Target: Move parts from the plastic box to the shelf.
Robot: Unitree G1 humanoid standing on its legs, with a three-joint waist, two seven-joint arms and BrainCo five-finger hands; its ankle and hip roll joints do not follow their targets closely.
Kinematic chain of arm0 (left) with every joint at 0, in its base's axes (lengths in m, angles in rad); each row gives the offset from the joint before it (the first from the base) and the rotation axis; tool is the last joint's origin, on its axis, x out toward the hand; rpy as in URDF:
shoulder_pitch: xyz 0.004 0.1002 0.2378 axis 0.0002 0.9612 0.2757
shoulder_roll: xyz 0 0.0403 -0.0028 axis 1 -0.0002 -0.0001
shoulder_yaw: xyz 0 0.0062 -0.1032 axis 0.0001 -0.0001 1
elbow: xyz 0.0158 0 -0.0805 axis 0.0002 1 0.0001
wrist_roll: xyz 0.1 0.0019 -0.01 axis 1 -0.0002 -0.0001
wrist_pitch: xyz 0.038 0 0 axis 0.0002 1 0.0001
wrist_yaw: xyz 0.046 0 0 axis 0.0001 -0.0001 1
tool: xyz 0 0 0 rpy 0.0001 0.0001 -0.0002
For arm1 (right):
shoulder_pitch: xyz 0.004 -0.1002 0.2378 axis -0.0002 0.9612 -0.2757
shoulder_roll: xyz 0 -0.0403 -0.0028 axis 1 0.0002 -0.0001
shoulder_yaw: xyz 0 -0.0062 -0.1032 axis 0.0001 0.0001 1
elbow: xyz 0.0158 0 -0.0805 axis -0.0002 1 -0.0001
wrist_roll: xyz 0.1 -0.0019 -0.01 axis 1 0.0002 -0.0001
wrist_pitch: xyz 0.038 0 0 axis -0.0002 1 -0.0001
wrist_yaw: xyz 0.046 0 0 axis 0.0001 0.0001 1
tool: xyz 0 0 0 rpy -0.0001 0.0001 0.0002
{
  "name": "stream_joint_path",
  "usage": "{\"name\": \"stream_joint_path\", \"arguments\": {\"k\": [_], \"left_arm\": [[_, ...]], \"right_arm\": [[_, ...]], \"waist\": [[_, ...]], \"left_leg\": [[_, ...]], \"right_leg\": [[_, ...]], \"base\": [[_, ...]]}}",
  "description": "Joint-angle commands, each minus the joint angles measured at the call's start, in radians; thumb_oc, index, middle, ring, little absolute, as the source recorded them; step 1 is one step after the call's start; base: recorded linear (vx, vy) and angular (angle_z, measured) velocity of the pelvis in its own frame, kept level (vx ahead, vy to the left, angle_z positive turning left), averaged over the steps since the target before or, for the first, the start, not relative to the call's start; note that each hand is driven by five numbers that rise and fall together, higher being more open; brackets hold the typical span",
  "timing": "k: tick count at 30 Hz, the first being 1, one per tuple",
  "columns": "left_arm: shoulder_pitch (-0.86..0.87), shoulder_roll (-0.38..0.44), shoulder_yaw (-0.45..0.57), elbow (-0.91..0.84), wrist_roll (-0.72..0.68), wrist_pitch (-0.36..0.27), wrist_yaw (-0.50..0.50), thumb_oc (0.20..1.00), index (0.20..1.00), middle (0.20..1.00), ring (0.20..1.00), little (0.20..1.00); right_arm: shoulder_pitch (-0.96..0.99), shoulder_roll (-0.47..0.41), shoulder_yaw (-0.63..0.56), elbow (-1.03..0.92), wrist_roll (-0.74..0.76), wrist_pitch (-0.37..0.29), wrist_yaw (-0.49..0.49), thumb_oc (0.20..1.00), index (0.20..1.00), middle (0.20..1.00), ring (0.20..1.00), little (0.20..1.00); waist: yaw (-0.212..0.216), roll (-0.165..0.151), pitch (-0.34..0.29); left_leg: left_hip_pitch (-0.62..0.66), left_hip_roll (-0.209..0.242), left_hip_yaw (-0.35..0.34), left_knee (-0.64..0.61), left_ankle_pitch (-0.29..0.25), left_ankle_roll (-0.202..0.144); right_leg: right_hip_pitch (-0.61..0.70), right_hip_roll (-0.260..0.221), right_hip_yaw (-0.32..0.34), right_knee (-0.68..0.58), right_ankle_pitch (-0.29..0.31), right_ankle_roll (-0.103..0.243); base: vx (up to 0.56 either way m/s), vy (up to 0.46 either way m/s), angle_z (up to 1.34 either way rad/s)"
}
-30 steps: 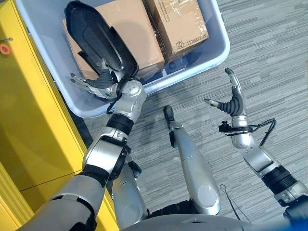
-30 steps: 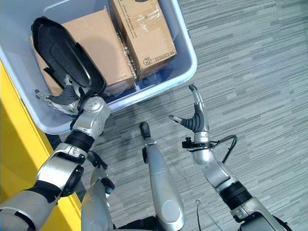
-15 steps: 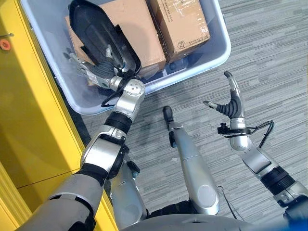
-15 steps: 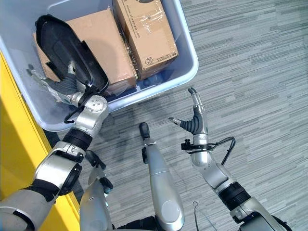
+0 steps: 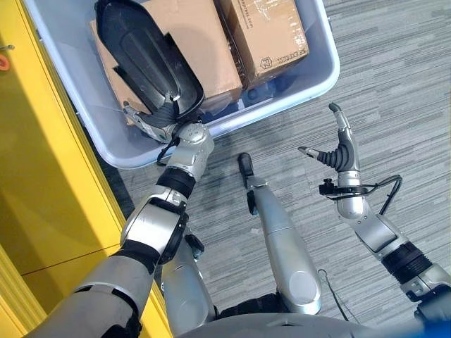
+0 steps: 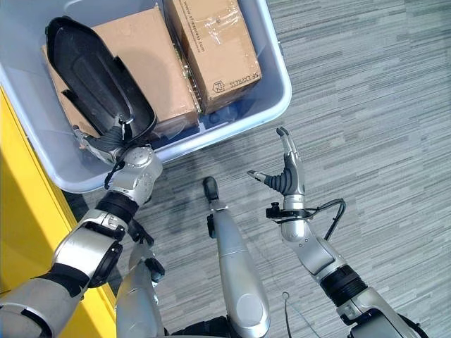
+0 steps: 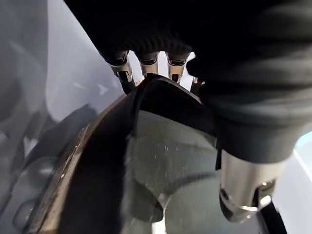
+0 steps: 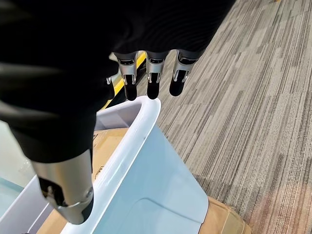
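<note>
Left hand has drawn back to the black part's near end in the plastic box, fingers still spread; right hand stays spread

plastic box: pale blue-grey
part: glossy black
cardboard boxes: brown, clear tape
floor: grey striped carpet
shelf: yellow, at the left
hands: silver fingers, dark tips
</note>
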Motion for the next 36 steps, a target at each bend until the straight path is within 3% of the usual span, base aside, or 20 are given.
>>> {"name": "stream_joint_path", "arguments": {"k": [1, 3, 8, 12, 16, 19, 20, 21, 26, 36], "left_arm": [[0.021, -0.011, 0.061, 0.105, -0.114, -0.042, 0.079, 1.000, 1.000, 1.000, 1.000, 1.000], [0.011, -0.005, 0.061, 0.120, -0.121, -0.039, 0.096, 1.000, 1.000, 1.000, 1.000, 1.000], [0.000, 0.007, 0.048, 0.123, -0.043, 0.002, 0.007, 1.000, 1.000, 1.000, 1.000, 1.000], [0.001, 0.006, 0.001, 0.082, 0.114, 0.107, -0.160, 1.000, 1.000, 1.000, 1.000, 1.000], [0.001, 0.005, -0.037, 0.068, 0.179, 0.190, -0.246, 1.000, 1.000, 1.000, 1.000, 1.000], [0.002, 0.007, -0.048, 0.073, 0.210, 0.207, -0.272, 1.000, 1.000, 1.000, 1.000, 1.000], [-0.009, 0.023, -0.076, 0.080, 0.347, 0.238, -0.303, 1.000, 1.000, 1.000, 1.000, 1.000], [-0.021, 0.035, -0.097, 0.076, 0.365, 0.257, -0.326, 1.000, 1.000, 1.000, 1.000, 1.000], [-0.031, 0.032, -0.102, 0.093, 0.246, 0.261, -0.346, 1.000, 1.000, 1.000, 1.000, 1.000], [-0.044, 0.044, -0.129, 0.145, 0.258, 0.315, -0.504, 1.000, 1.000, 1.000, 1.000, 1.000]], "right_arm": [[-0.012, 0.025, -0.013, -0.002, 0.016, -0.021, -0.005, 1.000, 1.000, 1.000, 1.000, 1.000], [-0.021, 0.021, -0.008, -0.002, 0.019, -0.014, -0.008, 1.000, 1.000, 1.000, 1.000, 1.000], [-0.027, 0.015, -0.004, -0.009, 0.019, 0.000, -0.019, 1.000, 1.000, 1.000, 1.000, 1.000], [-0.027, 0.011, -0.013, -0.016, 0.027, 0.014, -0.018, 1.000, 1.000, 1.000, 1.000, 1.000], [-0.030, 0.009, -0.017, -0.017, 0.026, 0.017, -0.010, 1.000, 1.000, 1.000, 1.000, 1.000], [-0.033, 0.010, -0.023, -0.020, 0.023, 0.022, -0.003, 1.000, 1.000, 1.000, 1.000, 1.000], [-0.038, 0.005, -0.026, -0.027, 0.025, 0.030, 0.004, 1.000, 1.000, 1.000, 1.000, 1.000], [-0.038, 0.001, -0.028, -0.029, 0.029, 0.033, 0.010, 1.000, 1.000, 1.000, 1.000, 1.000], [-0.043, -0.005, -0.026, -0.019, 0.024, 0.029, 0.015, 1.000, 1.000, 1.000, 1.000, 1.000], [-0.054, -0.018, -0.047, -0.035, 0.031, 0.051, 0.046, 1.000, 1.000, 1.000, 1.000, 1.000]], "waist": [[-0.011, -0.077, -0.025], [-0.013, -0.079, -0.025], [-0.016, -0.082, -0.025], [-0.014, -0.081, -0.025], [-0.015, -0.082, -0.025], [-0.016, -0.081, -0.025], [-0.020, -0.082, -0.025], [-0.023, -0.082, -0.025], [-0.028, -0.074, -0.025], [-0.039, -0.071, -0.025]], "left_leg": [[-0.068, 0.059, -0.078, 0.076, -0.073, -0.054], [-0.070, 0.060, -0.076, 0.076, -0.072, -0.056], [-0.080, 0.059, -0.074, 0.079, -0.072, -0.055], [-0.090, 0.052, -0.074, 0.086, -0.075, -0.049], [-0.099, 0.049, -0.075, 0.095, -0.079, -0.045], [-0.098, 0.047, -0.073, 0.094, -0.079, -0.045], [-0.099, 0.045, -0.068, 0.094, -0.082, -0.042], [-0.100, 0.045, -0.065, 0.096, -0.084, -0.041], [-0.100, 0.041, -0.062, 0.101, -0.087, -0.040], [-0.108, 0.033, -0.053, 0.107, -0.091, -0.038]], "right_leg": [[0.099, -0.019, -0.104, -0.087, -0.049, 0.048], [0.095, -0.019, -0.105, -0.084, -0.050, 0.048], [0.084, -0.020, -0.103, -0.078, -0.051, 0.046], [0.075, -0.019, -0.102, -0.074, -0.048, 0.043], [0.071, -0.018, -0.099, -0.073, -0.047, 0.043], [0.069, -0.018, -0.099, -0.073, -0.045, 0.043], [0.064, -0.018, -0.096, -0.068, -0.046, 0.043], [0.059, -0.018, -0.093, -0.063, -0.047, 0.043], [0.056, -0.019, -0.087, -0.061, -0.048, 0.043], [0.036, -0.024, -0.079, -0.048, -0.046, 0.047]], "base": [[0.00, 0.000, 0.00], [0.00, 0.000, 0.00], [0.00, 0.000, 0.00], [0.00, 0.000, 0.00], [0.00, 0.001, 0.01], [0.00, 0.008, 0.02], [0.00, 0.025, 0.04], [0.00, 0.033, 0.04], [0.00, 0.014, 0.00], [0.00, 0.000, 0.00]]}}
